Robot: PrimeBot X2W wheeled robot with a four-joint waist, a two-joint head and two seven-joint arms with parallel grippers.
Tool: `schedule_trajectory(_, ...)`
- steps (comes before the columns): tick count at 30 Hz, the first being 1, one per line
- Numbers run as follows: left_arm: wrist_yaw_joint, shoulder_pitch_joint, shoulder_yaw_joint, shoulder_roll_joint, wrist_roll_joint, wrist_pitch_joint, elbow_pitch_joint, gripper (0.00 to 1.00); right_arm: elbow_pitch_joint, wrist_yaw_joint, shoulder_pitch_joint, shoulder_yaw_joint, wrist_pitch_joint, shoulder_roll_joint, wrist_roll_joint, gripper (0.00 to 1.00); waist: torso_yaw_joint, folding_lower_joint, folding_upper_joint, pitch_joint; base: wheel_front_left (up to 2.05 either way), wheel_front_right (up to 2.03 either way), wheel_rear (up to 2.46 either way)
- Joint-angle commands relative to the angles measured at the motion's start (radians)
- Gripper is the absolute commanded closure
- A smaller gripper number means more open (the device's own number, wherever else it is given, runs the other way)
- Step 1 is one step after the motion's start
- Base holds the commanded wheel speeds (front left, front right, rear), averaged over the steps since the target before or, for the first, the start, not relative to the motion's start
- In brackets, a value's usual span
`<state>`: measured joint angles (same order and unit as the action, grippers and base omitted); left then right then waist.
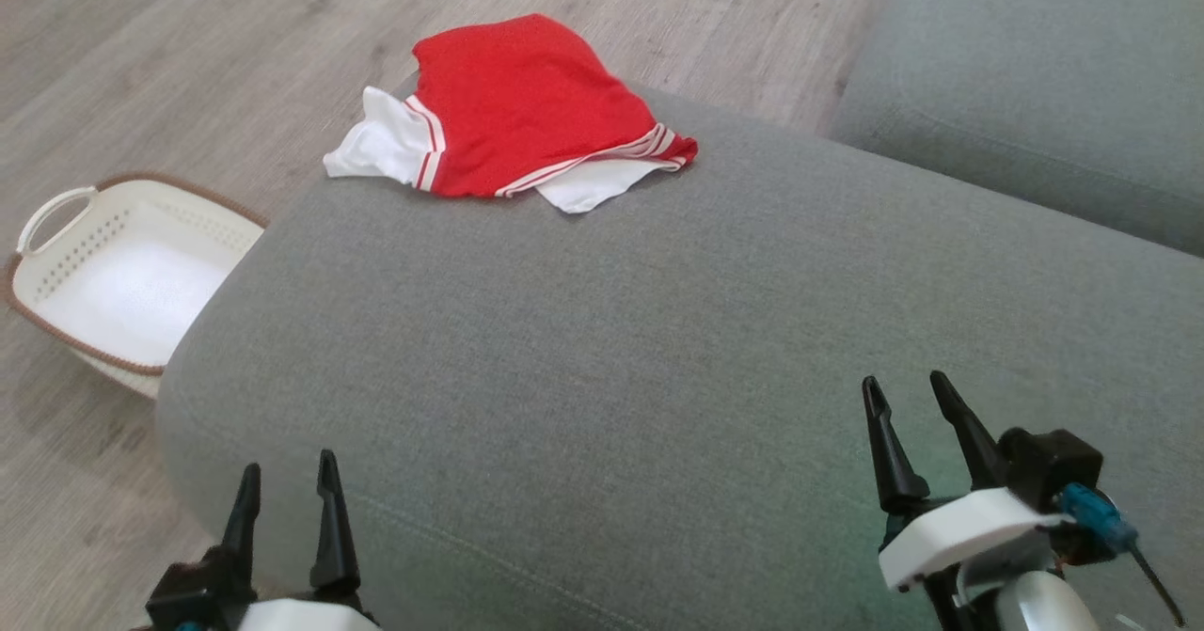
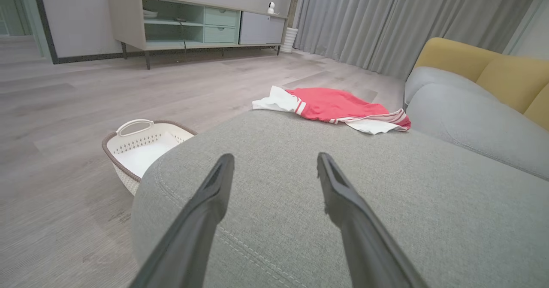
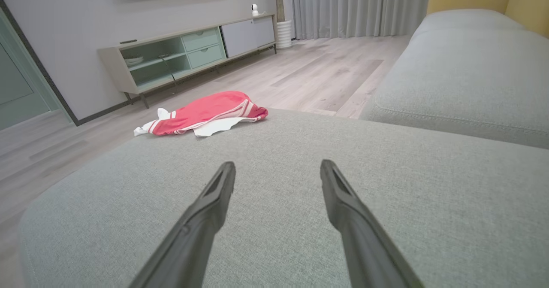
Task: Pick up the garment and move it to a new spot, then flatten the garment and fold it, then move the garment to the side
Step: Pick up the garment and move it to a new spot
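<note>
Closest are the left claw and the right claw, above the near edge of the big grey sofa seat. Each claw is wide open, its 2 dark fingers far apart, gripping no cloth. A white basket stands on the wood floor, right by the seat's left edge. The red and white garment lies bunched at the seat's far edge, by the far left corner, well apart from both claws.

Soft, even daylight. Faint shadow under the basket at 9 o'clock. Wrist views bow at the edges; right gripper slightly blurred at 4 o'clock.
</note>
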<state>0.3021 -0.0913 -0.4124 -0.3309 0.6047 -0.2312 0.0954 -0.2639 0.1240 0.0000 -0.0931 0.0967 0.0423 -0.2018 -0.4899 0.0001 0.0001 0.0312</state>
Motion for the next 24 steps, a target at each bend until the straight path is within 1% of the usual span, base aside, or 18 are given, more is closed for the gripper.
schedule_trajectory(1,0.009,0.031,0.05,-0.01,-0.004,-0.013,-0.033,0.0,0.028,0.007,-0.059,-0.025,0.007,0.008,0.007,0.0,-0.006,-0.0001,-0.0001,-0.008,0.0,0.0,0.0)
schedule_trajectory(5,0.011,0.023,0.062,-0.01,-0.004,-0.018,-0.04,0.0,0.022,0.007,-0.071,-0.022,0.009,0.008,0.016,0.0,-0.017,-0.0001,-0.0001,-0.023,0.0,0.0,0.0)
schedule_trajectory(8,0.007,0.035,0.069,-0.024,-0.007,-0.017,-0.041,0.0,0.03,0.007,-0.076,-0.014,0.006,0.008,0.024,0.0,-0.026,-0.0001,-0.0001,-0.034,0.0,0.0,0.0)
schedule_trajectory(11,-0.002,0.08,0.075,-0.057,-0.019,0.004,-0.043,0.0,0.048,0.007,-0.074,0.01,0.0,0.008,0.039,0.0,-0.034,-0.0001,-0.0001,-0.046,0.0,0.0,0.0)
schedule_trajectory(12,-0.002,0.08,0.075,-0.057,-0.019,0.004,-0.043,0.0,0.048,0.007,-0.074,0.01,0.0,0.008,0.039,0.0,-0.034,-0.0001,-0.0001,-0.046,0.0,0.0,0.0)
schedule_trajectory(13,-0.013,0.133,0.078,-0.092,-0.034,0.03,-0.046,0.0,0.068,0.007,-0.067,0.033,-0.007,0.008,0.053,0.0,-0.038,-0.0001,-0.0001,-0.053,0.0,0.0,0.0)
schedule_trajectory(14,-0.02,0.166,0.081,-0.111,-0.04,0.045,-0.05,0.0,0.084,0.007,-0.066,0.044,-0.014,0.008,0.062,0.0,-0.037,-0.0001,-0.0001,-0.066,0.0,0.0,0.0)
schedule_trajectory(18,-0.032,0.304,0.129,-0.201,-0.066,0.09,-0.072,0.0,0.157,0.007,-0.111,0.042,-0.061,0.008,0.115,0.0,0.035,-0.0001,-0.0001,-0.145,0.0,0.0,0.0)
schedule_trajectory(20,-0.048,0.383,0.149,-0.245,-0.073,0.116,-0.071,0.0,0.188,0.007,-0.141,0.04,-0.085,0.008,0.14,0.0,0.074,-0.0001,-0.0001,-0.181,0.0,0.0,0.0)
schedule_trajectory(21,-0.048,0.383,0.149,-0.245,-0.073,0.116,-0.071,0.0,0.188,0.007,-0.141,0.04,-0.085,0.008,0.14,0.0,0.074,-0.0001,-0.0001,-0.181,0.0,0.0,0.0)
schedule_trajectory(24,-0.086,0.512,0.173,-0.303,-0.074,0.156,-0.038,0.0,0.234,0.007,-0.179,0.034,-0.118,0.008,0.168,0.0,0.137,-0.0001,-0.0001,-0.234,0.0,0.0,0.0)
